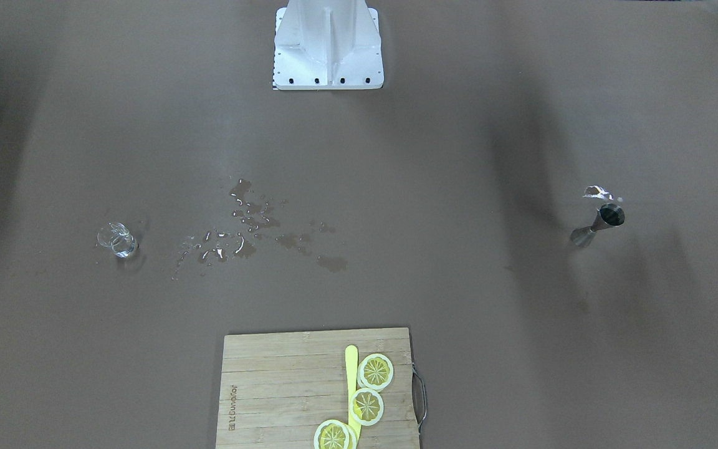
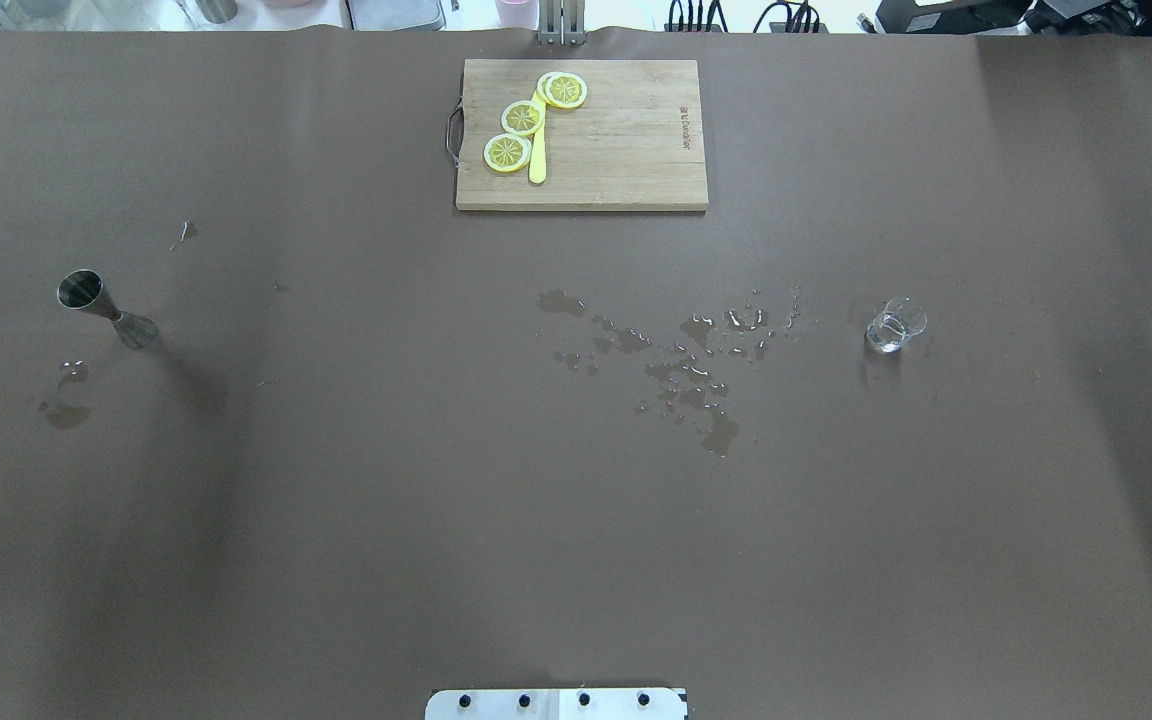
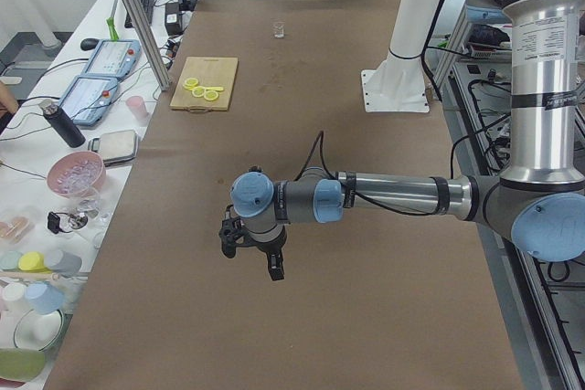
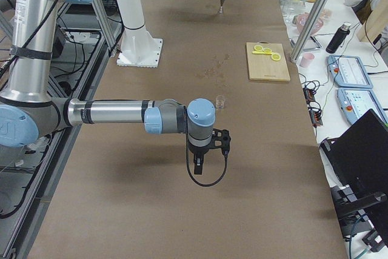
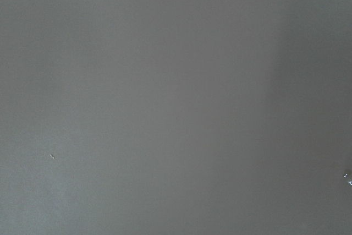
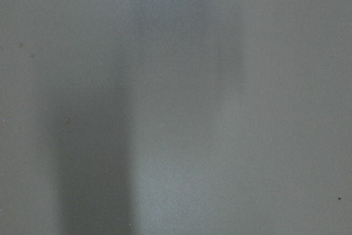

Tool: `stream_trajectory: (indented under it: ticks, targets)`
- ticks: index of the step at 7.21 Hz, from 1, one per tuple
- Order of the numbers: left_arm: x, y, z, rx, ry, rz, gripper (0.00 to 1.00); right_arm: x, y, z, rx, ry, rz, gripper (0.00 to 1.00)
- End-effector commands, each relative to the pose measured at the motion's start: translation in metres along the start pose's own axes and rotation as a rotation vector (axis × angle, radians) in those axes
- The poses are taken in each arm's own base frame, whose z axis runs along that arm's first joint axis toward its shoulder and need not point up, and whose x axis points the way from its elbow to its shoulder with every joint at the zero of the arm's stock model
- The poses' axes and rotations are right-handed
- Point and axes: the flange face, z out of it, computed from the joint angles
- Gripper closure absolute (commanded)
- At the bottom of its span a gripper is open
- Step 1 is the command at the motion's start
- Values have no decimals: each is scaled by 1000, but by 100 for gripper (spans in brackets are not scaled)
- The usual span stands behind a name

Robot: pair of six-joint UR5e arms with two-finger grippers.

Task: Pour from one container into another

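A steel jigger stands upright on the brown table on my left side. A small clear glass holding a little liquid stands on my right side. Only the side views show the grippers. The left gripper hangs over bare table at the left end, and the right gripper hangs near the right end, short of the glass. I cannot tell whether either is open or shut. Both wrist views show only table surface.
Spilled water lies in drops between the table's middle and the glass. A smaller wet patch is near the jigger. A wooden cutting board with lemon slices and a yellow knife lies at the far edge.
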Motion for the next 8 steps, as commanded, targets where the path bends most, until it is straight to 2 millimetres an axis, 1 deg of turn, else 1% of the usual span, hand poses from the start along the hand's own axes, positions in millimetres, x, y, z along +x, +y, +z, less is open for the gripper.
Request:
stream_trajectory:
  ticks: [1, 4, 6, 8]
  targets:
    - [-1, -1, 0, 0, -1, -1, 1, -1, 0, -1, 3, 0, -3, 0]
    - [-1, 0, 0, -2, -1, -3, 1, -1, 0, -2, 5, 0, -2, 0]
    - [-1, 0, 0, -3, -2, -4, 1, 5, 5, 1, -1, 0, 10, 0]
    - [-2, 0, 0, -1, -1, -6, 1, 6, 6, 0, 0, 1, 13, 0]
